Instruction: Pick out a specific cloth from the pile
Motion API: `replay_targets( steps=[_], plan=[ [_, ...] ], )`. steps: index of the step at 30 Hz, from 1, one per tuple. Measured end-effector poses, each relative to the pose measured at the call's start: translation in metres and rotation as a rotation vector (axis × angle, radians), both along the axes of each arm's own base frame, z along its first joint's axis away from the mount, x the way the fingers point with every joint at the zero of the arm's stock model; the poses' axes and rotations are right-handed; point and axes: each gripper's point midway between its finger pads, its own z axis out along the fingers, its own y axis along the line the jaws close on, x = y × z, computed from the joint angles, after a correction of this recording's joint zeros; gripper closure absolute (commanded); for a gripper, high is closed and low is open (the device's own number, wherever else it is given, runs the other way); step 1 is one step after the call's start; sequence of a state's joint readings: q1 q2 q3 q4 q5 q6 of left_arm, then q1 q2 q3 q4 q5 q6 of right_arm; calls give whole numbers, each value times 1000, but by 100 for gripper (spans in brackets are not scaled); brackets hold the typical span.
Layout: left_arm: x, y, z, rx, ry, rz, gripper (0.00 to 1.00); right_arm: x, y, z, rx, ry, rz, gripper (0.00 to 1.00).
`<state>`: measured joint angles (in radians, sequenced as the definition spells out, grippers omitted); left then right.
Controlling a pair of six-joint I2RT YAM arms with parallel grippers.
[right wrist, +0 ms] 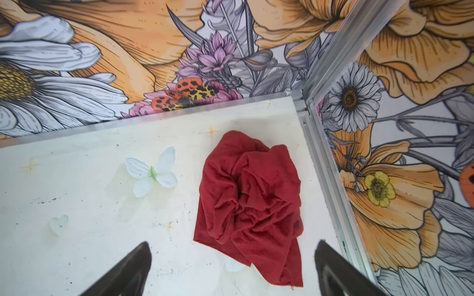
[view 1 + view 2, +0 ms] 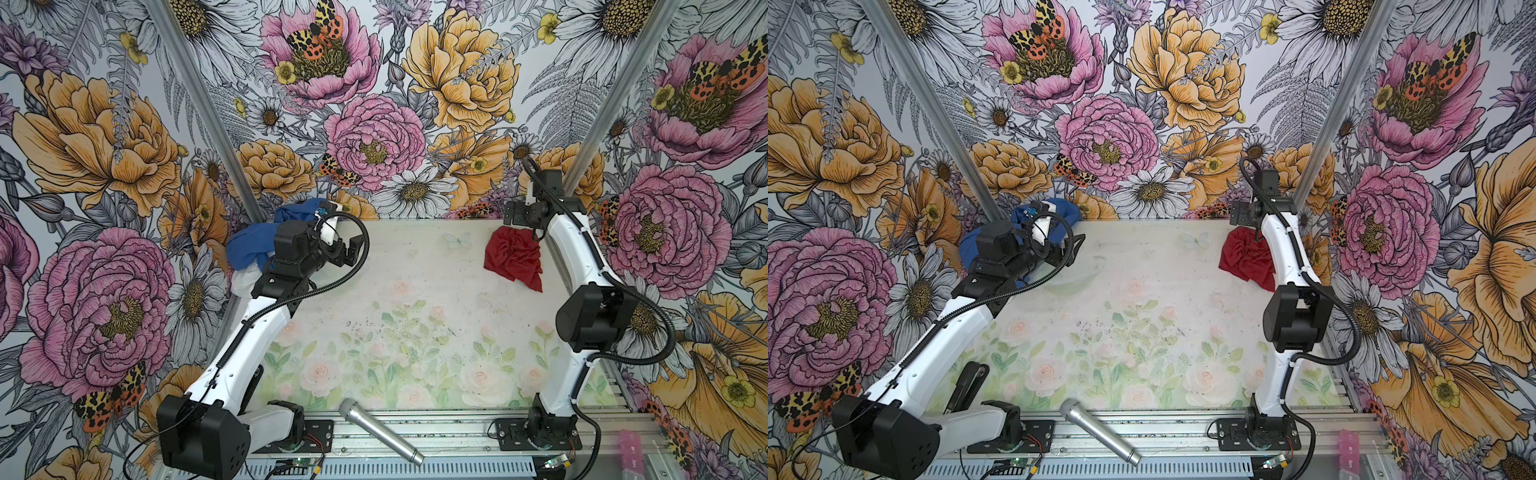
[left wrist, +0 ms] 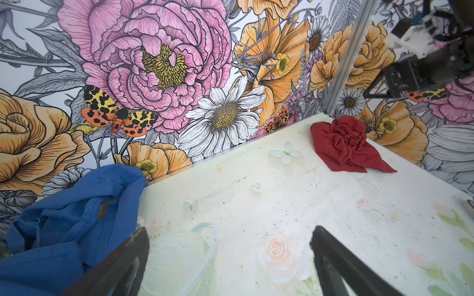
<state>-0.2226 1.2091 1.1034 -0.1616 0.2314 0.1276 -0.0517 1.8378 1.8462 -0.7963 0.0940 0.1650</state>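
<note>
The red cloth (image 1: 248, 194) lies crumpled on the table (image 1: 89, 205) (well apart from the pile (image 2: 251, 249)); the right gripper (image 1: 233, 243) and the left gripper (image 3: 230, 230) are both spread wide, empty.

Illumination was bright, diffuse and even. Shadows on the table (image 2: 415, 270) were faint. Wrist views showed edge distortion and blur nearest the lens.

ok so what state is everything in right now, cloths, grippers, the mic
red cloth, crumpled on the table, apart from the pile, not held
pile, blue over white, heaped in the far left corner
left gripper, open, empty, beside the pile
right gripper, open, empty, above the red cloth
microphone, lying on its side at the near edge, untouched
</note>
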Motion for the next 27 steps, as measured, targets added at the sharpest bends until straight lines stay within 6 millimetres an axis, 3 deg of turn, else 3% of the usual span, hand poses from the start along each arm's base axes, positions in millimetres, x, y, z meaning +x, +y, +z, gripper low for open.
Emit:
replay_targets(
  steps=[4,8,11,13,14,16,18,22,24,27],
  plan=[
    [11,31,-16,1,11,189,1,-59,12,-9,38,-132,28,1],
    [12,80,-61,8,70,451,1,-120,23,-50,57,-320,64,1],
    [-5,115,-123,38,95,607,1,-163,20,-117,35,-401,46,1],
    [-23,131,-176,90,109,670,1,-192,17,-169,22,-335,27,1],
    [-31,136,-197,115,118,682,1,-200,17,-182,15,-305,28,1],
    [-43,145,-235,146,150,705,1,-199,16,-181,-1,-321,33,0],
    [-41,154,-247,149,164,728,1,-189,12,-162,-15,-408,21,0],
    [-17,160,-242,77,47,744,1,-175,1,-143,-32,-519,-21,1],
    [-22,162,-249,70,44,745,1,-170,-2,-143,-32,-535,-31,1],
    [-22,161,-236,39,-20,744,1,-158,-3,-147,-33,-544,-31,1]
  ],
)
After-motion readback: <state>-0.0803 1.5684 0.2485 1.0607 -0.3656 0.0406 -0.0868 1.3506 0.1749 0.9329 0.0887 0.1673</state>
